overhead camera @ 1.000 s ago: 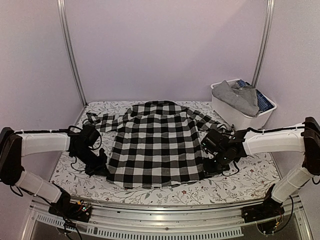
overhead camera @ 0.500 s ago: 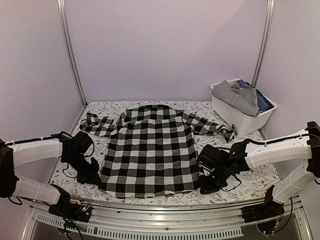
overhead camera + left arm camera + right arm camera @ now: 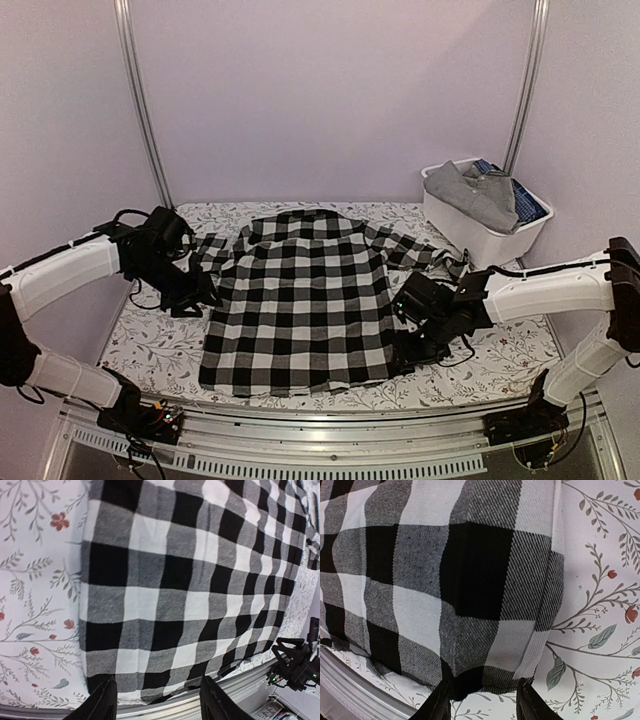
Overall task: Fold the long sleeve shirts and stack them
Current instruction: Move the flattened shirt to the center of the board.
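One of the long sleeve shirts, a black-and-white checked one [image 3: 300,300], lies flat on the flowered table, collar at the back, hem near the front edge and sleeves spread to the sides. My left gripper [image 3: 198,298] hangs open above the table beside the shirt's left edge. In the left wrist view the left gripper [image 3: 159,704] has nothing between its fingers, with the checked cloth [image 3: 190,580] below. My right gripper [image 3: 407,352] is open at the hem's right corner. In the right wrist view that corner [image 3: 485,675] lies loose between the right gripper's [image 3: 485,706] fingers.
A white bin [image 3: 487,232] stands at the back right, holding a grey shirt [image 3: 468,190] and a dark blue patterned one [image 3: 522,198]. A metal rail [image 3: 320,430] runs along the table's near edge. Upright frame posts stand at both back corners.
Both grippers have opened and let go of the shirt's hem after drawing it toward the near edge. The left arm has risen and moved back; the right has barely moved.
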Tool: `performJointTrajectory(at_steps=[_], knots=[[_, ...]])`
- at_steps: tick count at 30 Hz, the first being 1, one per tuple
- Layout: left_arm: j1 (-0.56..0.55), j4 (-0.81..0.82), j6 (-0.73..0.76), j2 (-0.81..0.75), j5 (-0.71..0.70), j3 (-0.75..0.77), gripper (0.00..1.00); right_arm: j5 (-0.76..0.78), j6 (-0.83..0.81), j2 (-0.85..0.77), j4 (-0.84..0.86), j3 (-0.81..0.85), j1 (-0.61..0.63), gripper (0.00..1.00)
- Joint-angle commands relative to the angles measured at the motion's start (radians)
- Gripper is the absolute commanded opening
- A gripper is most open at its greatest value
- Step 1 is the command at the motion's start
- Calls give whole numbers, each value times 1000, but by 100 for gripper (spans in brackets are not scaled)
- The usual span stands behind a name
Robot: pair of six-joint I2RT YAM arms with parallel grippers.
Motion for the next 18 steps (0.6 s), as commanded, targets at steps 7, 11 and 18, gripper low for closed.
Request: performJointTrajectory(at_steps=[7, 11, 18], knots=[[-142, 359, 54, 303, 13, 147, 56, 89, 41, 114, 60, -27, -1, 19], [-152, 425, 47, 368, 34, 119, 55, 57, 80, 107, 42, -36, 47, 0], [-154, 454, 67, 401, 55, 67, 55, -11, 187, 74, 51, -48, 133, 9]])
